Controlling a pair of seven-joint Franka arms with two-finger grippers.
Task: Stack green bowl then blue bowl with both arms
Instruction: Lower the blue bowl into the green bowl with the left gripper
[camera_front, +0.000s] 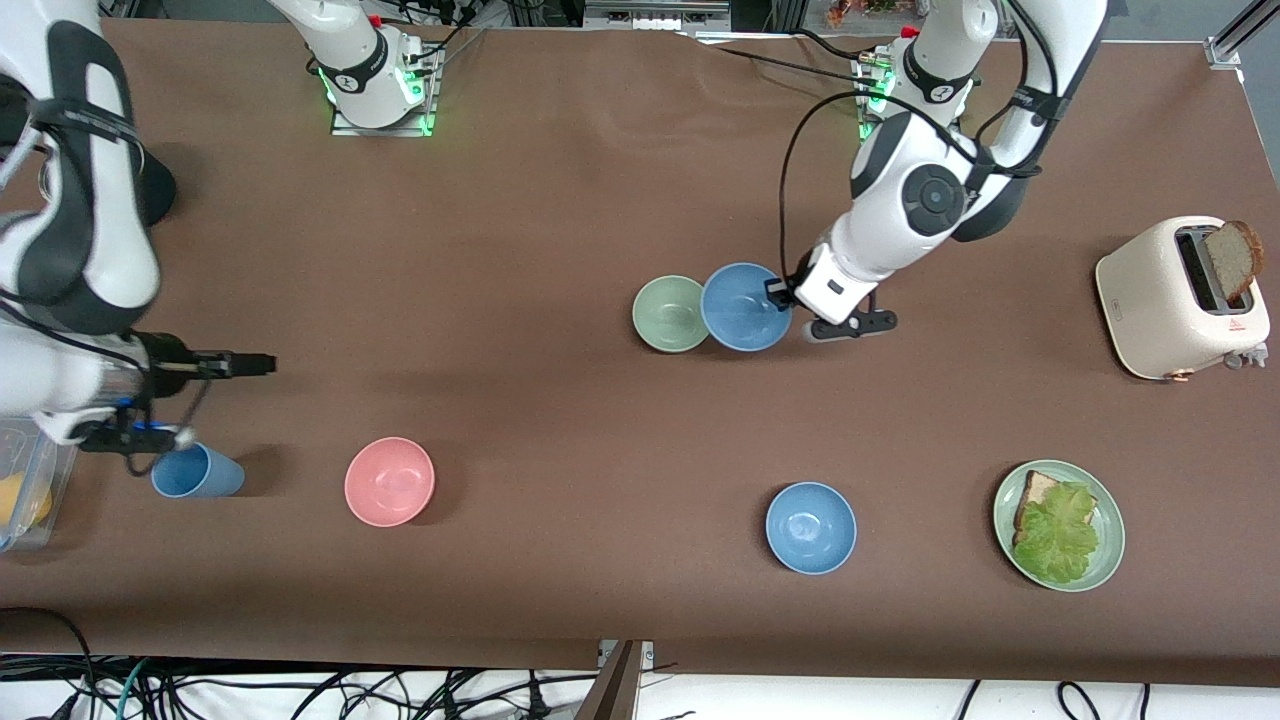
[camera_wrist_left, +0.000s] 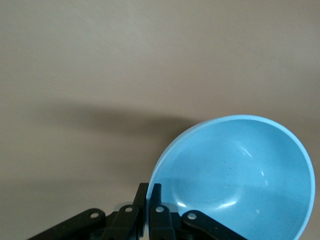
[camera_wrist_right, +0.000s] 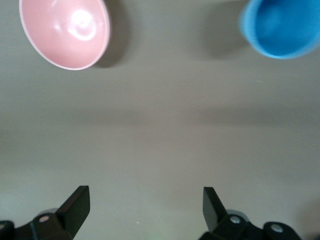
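Near the middle of the table (camera_front: 560, 200), the left gripper (camera_front: 779, 291) pinches the rim of the blue bowl (camera_front: 745, 306), its fingers (camera_wrist_left: 150, 200) clamped tight on the edge at the bowl's 3 o'clock as the front view shows it. From the left wrist camera the bowl appears tipped, its hollow facing the lens, rim caught between the black fingers. The bowl is lifted off the table. Just beside it, at its 9 o'clock in the front view, sits the green bowl (camera_front: 671, 313), upright and empty.

At the right arm's end of the table, the right gripper (camera_front: 262, 363) hangs in the air with its fingers (camera_wrist_right: 75, 205) spread wide and nothing between them. It is over bare table, with the blue cup (camera_front: 197, 471) at its 7 o'clock and the pink bowl (camera_front: 389, 481) at its 5 o'clock in the front view.

Nearer the front camera, a brighter blue bowl (camera_front: 811, 527) stands alone. Toward the left arm's end lie a green plate (camera_front: 1108, 530) carrying bread and lettuce (camera_front: 1055, 535), and a cream toaster (camera_front: 1165, 300) with a slice (camera_front: 1232, 258) sticking out.
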